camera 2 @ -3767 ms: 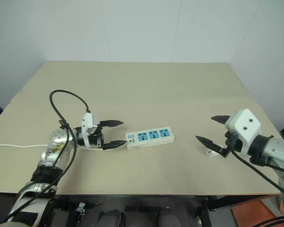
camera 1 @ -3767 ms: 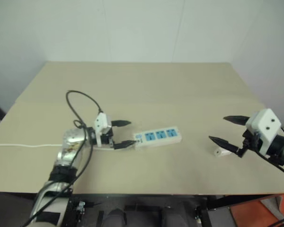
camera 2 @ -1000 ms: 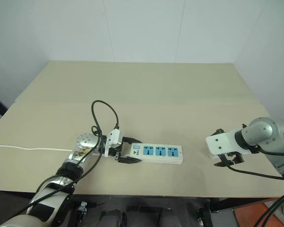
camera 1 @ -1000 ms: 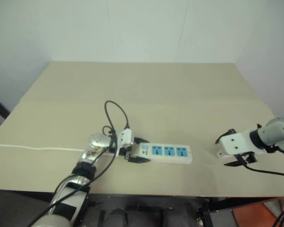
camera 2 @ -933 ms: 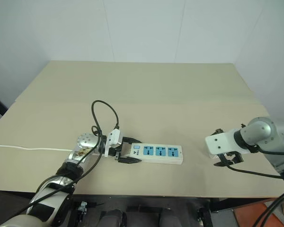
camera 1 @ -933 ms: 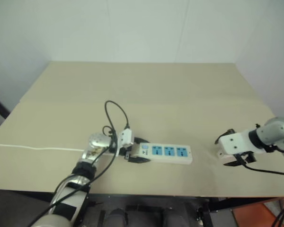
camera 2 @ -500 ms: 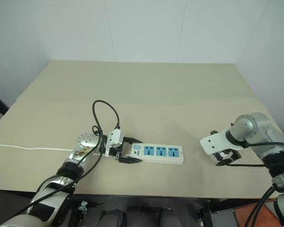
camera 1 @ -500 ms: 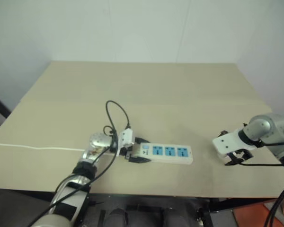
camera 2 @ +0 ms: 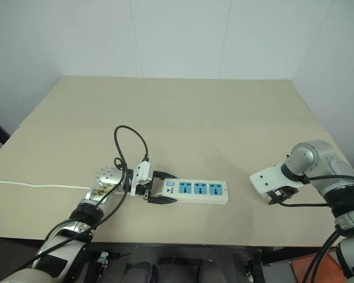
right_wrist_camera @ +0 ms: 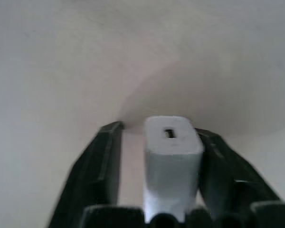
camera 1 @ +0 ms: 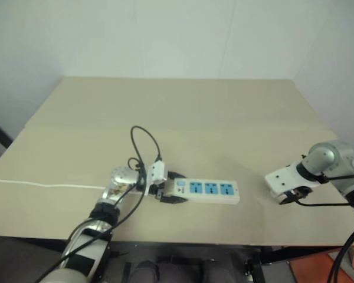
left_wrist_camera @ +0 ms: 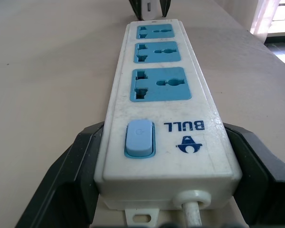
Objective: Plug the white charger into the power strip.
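Closing in on the white charger (right_wrist_camera: 173,152), the right pincer (right_wrist_camera: 159,164) is seen pointing steeply down at the right side of the table (camera 2: 183,112). In the right wrist view the charger is bracketed by the two black fingers (right_wrist_camera: 100,161); one finger looks close against it while a gap is left on the other side, so a firm pinch cannot be confirmed (call it closing, not yet clamped). Over on the other side, the power strip (camera 2: 196,191) is lying flat near the front edge of the table, its long axis running left to right. Its switch end is straddled by the left pincer (left_wrist_camera: 154,166), whose fingers are spread wide around the strip's sides, apparently steadying it. The thin white cord (camera 1: 41,184) is trailed off toward the table's left edge. The key relation: the charger is placed well apart from the strip, off its far end, on the right arm's side. The three blue socket faces (left_wrist_camera: 156,83) are turned upward, so, by judgement, the charger must be lifted, carried leftward along the strip's axis and lowered from above.
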### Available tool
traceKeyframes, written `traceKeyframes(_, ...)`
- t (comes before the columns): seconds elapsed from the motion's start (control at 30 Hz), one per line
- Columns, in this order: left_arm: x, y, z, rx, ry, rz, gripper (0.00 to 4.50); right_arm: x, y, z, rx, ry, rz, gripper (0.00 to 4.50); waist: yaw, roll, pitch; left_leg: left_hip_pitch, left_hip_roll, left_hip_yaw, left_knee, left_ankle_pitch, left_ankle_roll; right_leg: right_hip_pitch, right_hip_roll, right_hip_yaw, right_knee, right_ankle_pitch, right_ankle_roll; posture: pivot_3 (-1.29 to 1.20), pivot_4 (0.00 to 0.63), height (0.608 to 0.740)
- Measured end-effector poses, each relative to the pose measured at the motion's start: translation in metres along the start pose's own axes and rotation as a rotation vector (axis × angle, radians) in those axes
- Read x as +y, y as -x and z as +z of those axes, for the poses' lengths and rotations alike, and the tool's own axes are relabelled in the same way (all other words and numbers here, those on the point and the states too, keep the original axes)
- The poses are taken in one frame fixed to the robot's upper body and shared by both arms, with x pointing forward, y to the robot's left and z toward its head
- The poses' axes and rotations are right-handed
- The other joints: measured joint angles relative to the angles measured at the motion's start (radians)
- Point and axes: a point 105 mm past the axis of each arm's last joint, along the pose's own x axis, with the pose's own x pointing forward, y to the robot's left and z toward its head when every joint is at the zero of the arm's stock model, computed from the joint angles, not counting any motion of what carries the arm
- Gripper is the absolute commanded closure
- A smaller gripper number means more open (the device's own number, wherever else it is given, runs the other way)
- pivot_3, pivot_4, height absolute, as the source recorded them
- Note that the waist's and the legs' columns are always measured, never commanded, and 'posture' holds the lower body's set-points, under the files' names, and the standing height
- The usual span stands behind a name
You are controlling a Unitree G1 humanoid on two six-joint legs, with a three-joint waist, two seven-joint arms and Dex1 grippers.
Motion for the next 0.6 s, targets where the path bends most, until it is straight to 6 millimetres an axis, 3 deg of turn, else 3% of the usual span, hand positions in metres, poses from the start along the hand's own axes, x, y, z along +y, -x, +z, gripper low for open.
traceKeyframes(0.07,0.000,0.000,-0.001,0.001,0.004,0.004,1.19,0.000,-0.001,0.001,-0.002,0.005,0.000,3.33,-0.006,0.000,0.000,0.005,0.000,0.000,0.000,0.000,0.000,0.005,0.000,0.000,-0.001,0.000,0.000,0.00,0.150,0.740)
traceKeyframes(0.33,0.000,0.000,-0.001,0.002,0.006,0.012,1.19,0.003,-0.002,0.009,-0.023,0.003,-0.025,3.33,-0.005,0.000,0.000,0.005,0.000,-0.002,0.000,0.000,0.001,0.006,0.000,-0.001,0.000,0.000,0.000,0.00,0.150,0.740)
traceKeyframes(0.43,0.001,0.000,-0.001,0.001,0.009,0.016,1.19,-0.011,0.001,0.027,-0.123,-0.018,-0.098,3.33,-0.009,0.000,0.000,0.005,0.000,-0.002,0.000,0.000,0.001,0.006,0.000,-0.001,0.000,0.000,0.000,0.00,0.150,0.740)
traceKeyframes(0.5,0.001,-0.001,-0.001,-0.001,0.009,0.016,1.19,-0.025,0.013,0.041,-0.201,-0.035,-0.175,3.33,-0.007,0.001,0.000,0.005,0.000,-0.002,0.000,0.000,0.001,0.006,0.000,-0.001,0.000,0.000,0.000,0.00,0.150,0.740)
traceKeyframes(0.6,0.001,-0.004,0.000,-0.006,0.010,0.011,1.19,-0.051,0.049,0.059,-0.374,-0.106,-0.372,3.33,-0.001,0.001,0.000,0.004,0.000,-0.004,0.000,0.000,0.001,0.006,0.000,-0.003,-0.001,0.000,0.000,0.00,0.150,0.740)
